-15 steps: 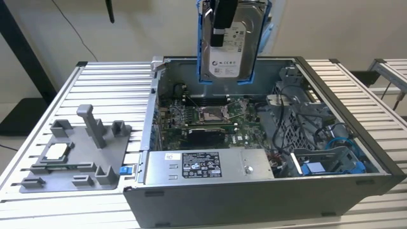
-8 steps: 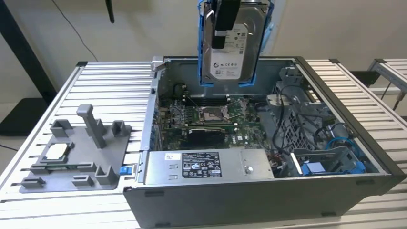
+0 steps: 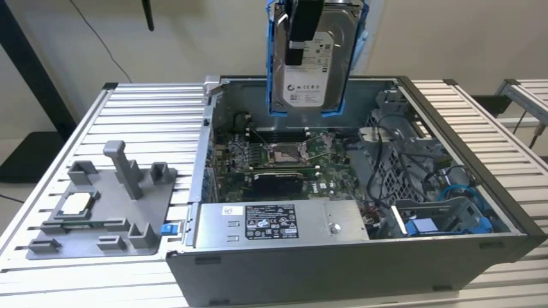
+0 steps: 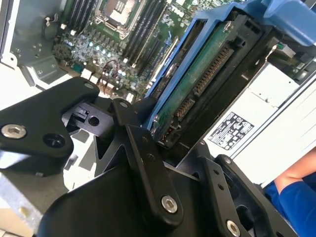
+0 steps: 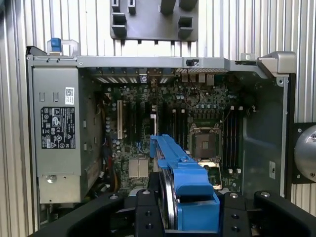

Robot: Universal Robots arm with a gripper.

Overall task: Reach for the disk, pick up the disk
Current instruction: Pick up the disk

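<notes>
Gripper [image 3: 301, 38] clamped on the disk [image 3: 310, 70], holding it upright on edge at twelve o'clock above the open computer case [image 3: 479, 192] (blue frame outermost), apparently so it hangs clear of the motherboard [image 3: 287, 154] below.

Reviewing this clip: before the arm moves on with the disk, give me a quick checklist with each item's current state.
1. Disk held by the end effector: ok, black fingers clamp its broad faces.
2. Disk lifted out of the computer case: ok, it hangs upright above the open interior.
3. Blue frame on the drive: ok, it wraps the edges in both wrist views.
4. Grip centred: cannot tell.
5. Nothing dangling from the disk connectors: ok, no cable attached.
6. Workspace free of people: not ok, a blue sleeve is close by.
</notes>
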